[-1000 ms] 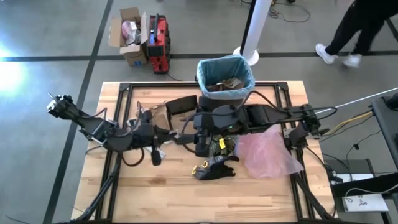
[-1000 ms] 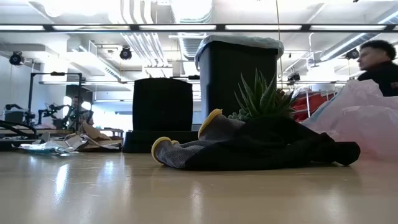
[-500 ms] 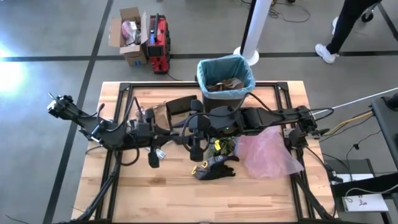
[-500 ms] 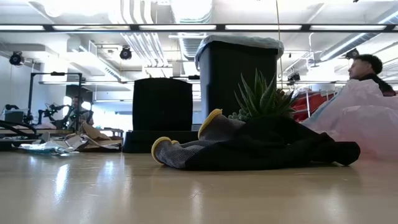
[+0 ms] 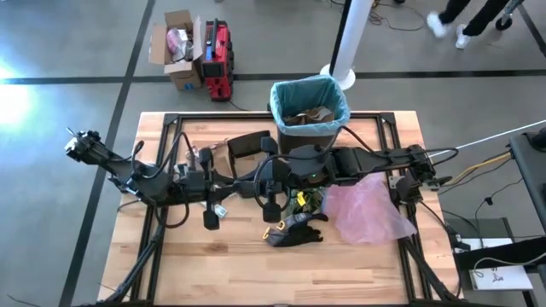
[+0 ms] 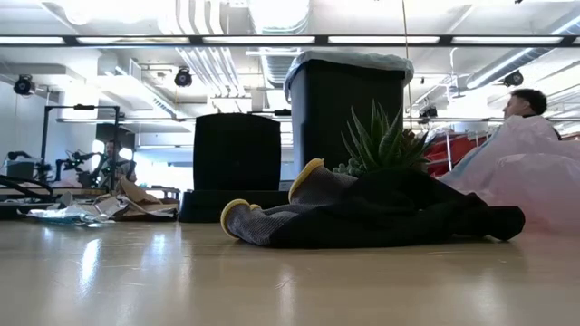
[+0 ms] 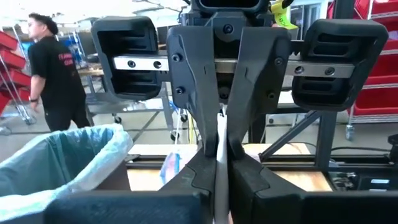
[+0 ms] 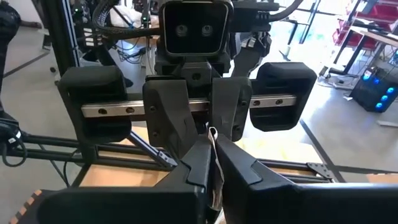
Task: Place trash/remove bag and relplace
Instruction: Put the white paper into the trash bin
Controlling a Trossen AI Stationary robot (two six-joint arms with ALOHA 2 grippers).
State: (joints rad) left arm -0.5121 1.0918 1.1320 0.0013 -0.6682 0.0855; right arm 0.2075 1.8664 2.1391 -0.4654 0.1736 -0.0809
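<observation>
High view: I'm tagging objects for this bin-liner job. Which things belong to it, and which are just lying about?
Job: teal bag lining the black bin; brown trash inside it; white scrap held by left gripper and right gripper; loose litter on the table; pink replacement bag.
Lying about: glove, plant, black box.
</observation>
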